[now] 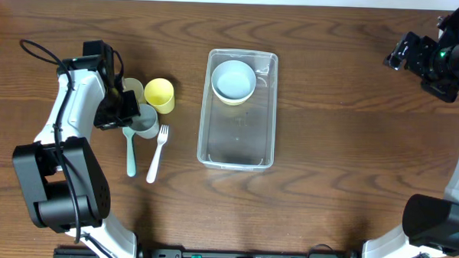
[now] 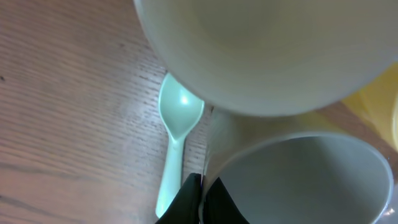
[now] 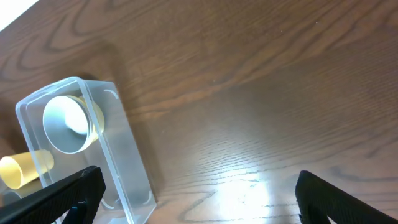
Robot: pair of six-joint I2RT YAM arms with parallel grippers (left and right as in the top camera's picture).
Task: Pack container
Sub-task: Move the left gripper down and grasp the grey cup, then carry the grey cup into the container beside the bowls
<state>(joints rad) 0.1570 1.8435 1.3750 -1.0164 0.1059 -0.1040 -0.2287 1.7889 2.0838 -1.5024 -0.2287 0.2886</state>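
The clear container (image 1: 237, 141) lies mid-table, long side running front to back. A yellow bowl with a pale inside (image 1: 233, 82) sits in its far end. My left gripper (image 1: 127, 112) is shut on the rim of a pale grey cup (image 1: 144, 120) that stands on the table; in the left wrist view the fingers (image 2: 202, 196) pinch the cup's wall (image 2: 311, 180). My right gripper (image 1: 400, 54) is open and empty at the far right, away from everything. The right wrist view shows its spread fingers (image 3: 199, 199), the container (image 3: 124, 162) and the bowl (image 3: 68, 124).
A yellow cup (image 1: 160, 94) stands upright beside the grey cup. A pale cream cup (image 1: 131, 87) sits just behind my left gripper and fills the top of the left wrist view (image 2: 261, 50). A mint spoon (image 1: 130, 152) and a white fork (image 1: 157, 152) lie in front.
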